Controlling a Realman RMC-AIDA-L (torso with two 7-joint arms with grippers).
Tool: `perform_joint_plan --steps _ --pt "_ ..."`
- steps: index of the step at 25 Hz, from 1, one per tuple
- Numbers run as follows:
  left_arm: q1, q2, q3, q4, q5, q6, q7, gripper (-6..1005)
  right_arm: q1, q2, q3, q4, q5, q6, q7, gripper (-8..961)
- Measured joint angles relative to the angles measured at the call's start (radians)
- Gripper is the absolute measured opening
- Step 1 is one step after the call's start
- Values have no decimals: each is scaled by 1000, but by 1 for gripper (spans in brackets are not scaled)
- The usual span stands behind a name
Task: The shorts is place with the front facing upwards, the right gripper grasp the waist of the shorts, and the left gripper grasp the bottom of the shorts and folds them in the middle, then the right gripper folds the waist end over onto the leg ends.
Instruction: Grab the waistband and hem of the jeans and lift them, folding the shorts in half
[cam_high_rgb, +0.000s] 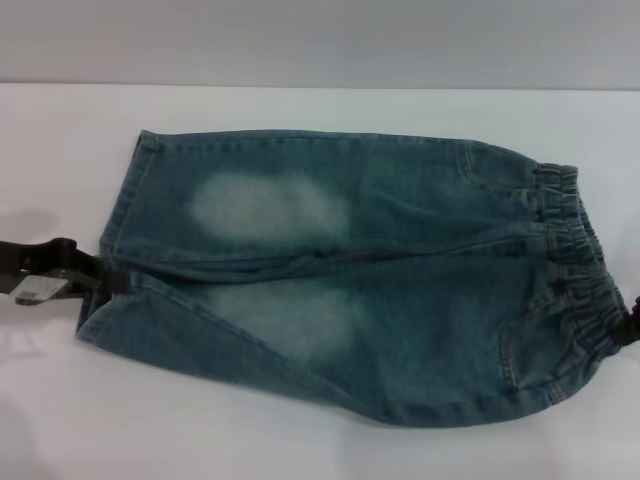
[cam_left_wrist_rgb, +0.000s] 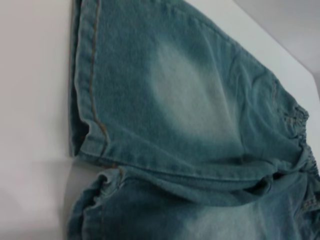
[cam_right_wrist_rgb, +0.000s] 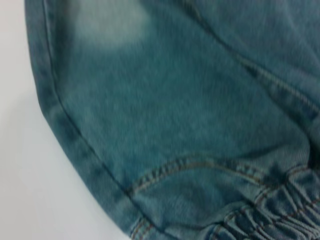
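The shorts lie on the white table, front up, with pale faded thigh patches. The waist, a gathered elastic band, is at the right. The bottom of the shorts, also the leg ends, is at the left. My left gripper is a black claw touching the hem where the two legs meet. That hem corner looks bunched in the left wrist view. Only a dark sliver of my right gripper shows, at the near end of the waist. The right wrist view shows the waist and a curved pocket seam close up.
A grey wall rises behind the table's far edge. Bare white table surface surrounds the shorts in front and to the left.
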Motion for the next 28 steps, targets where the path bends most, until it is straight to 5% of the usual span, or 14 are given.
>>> perform_joint_plan --steps 6,13,21,28 --pt "-4 9 -56 3 -1 1 0 35 -64 -37 61 1 181 -10 0 2" --pt "-23 22 -206 5 -7 -8 1 34 -156 -42 247 25 387 -2 0 3" --pt "-42 13 -251 5 -104 -111 25 34 -272 -11 300 118 655 107 -54 2" --pt "-68 -12 -244 6 -111 -163 60 34 -272 31 314 233 704 264 -149 2"
